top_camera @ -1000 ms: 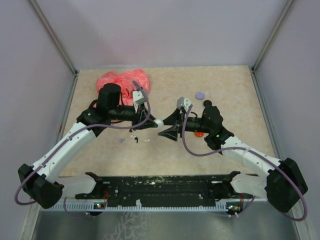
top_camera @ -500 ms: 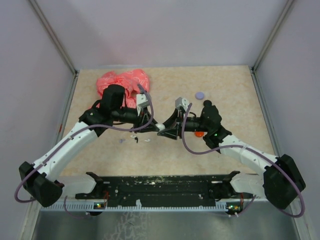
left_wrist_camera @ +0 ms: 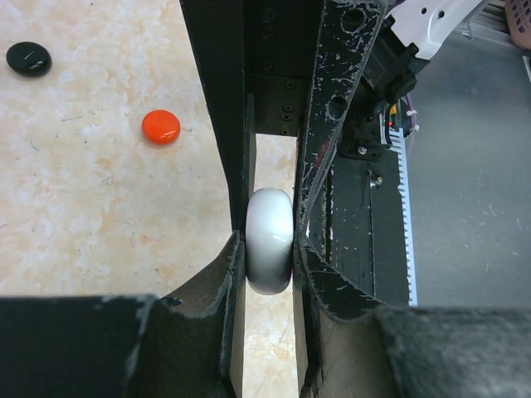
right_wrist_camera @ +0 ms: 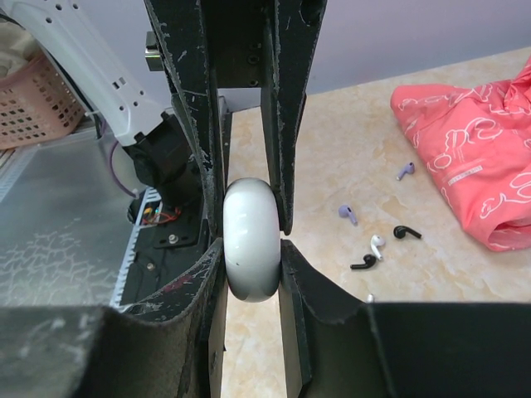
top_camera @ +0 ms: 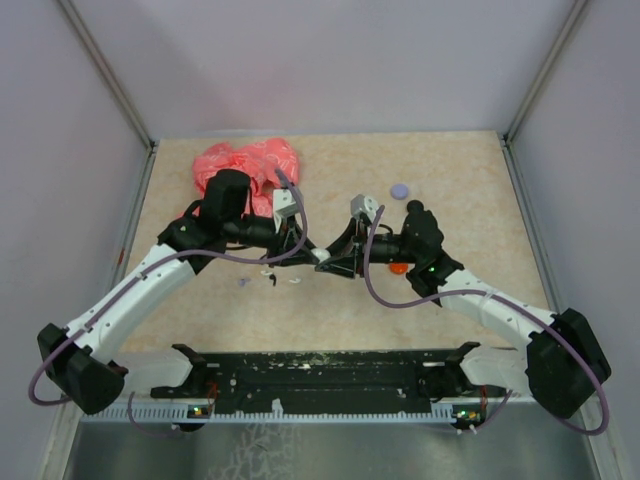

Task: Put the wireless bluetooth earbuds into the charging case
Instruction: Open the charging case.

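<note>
I have left end effector [top_camera: 306,248] and right end effector [top_camera: 338,262] both clamped on the charging case [right_wrist_camera: 251,240]; earbuds [right_wrist_camera: 405,231] lie just left of it, nearer the left one

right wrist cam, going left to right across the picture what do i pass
pink basket → white round case → pale purple earbud nearest the case → red bag. The other earbuds overlap too much from side to side to place in the order.
</note>
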Robot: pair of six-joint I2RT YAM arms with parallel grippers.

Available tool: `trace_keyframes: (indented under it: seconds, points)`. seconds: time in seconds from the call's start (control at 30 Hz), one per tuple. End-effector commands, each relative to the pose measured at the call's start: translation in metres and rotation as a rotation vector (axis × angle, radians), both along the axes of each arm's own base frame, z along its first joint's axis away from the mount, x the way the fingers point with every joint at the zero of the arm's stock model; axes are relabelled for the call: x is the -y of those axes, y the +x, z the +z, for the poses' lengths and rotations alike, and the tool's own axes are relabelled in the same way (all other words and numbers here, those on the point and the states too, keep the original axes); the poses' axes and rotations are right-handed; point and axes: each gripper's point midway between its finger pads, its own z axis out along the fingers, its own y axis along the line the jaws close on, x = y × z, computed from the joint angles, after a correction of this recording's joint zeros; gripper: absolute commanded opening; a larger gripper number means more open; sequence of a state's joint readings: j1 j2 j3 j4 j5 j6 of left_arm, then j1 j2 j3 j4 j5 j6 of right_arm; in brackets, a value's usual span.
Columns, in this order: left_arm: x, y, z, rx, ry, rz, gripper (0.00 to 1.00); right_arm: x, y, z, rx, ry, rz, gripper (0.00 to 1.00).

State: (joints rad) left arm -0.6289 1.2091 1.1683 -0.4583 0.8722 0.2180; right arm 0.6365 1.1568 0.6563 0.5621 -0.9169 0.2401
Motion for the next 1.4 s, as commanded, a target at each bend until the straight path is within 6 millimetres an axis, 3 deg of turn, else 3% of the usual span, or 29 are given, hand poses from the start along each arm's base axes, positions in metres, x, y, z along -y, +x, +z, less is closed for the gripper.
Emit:
trace_keyframes:
  seconds: [0.0, 0.2, 0.4, 1.13, 1.37]
  points:
    - [0.000, 0.001, 0.021, 0.077, -0.037, 0.011, 0.16, 0.000, -0.005, 0.022, 0.079, 0.057, 0.047, 0.00]
    - [-0.002, 0.003, 0.029, 0.098, -0.066, 0.053, 0.35, 0.003, -0.010, 0.028, 0.129, 0.082, 0.054, 0.00]
    - [-0.003, 0.010, 0.032, 0.099, -0.074, 0.100, 0.45, 0.005, -0.014, 0.030, 0.177, 0.103, 0.058, 0.00]
    - [-0.005, 0.037, 0.006, 0.062, -0.017, 0.242, 0.51, 0.010, -0.025, 0.038, 0.255, 0.189, 0.071, 0.00]
    - [-0.006, 0.044, 0.010, 0.063, -0.031, 0.286, 0.52, 0.009, -0.021, 0.033, 0.252, 0.185, 0.048, 0.00]
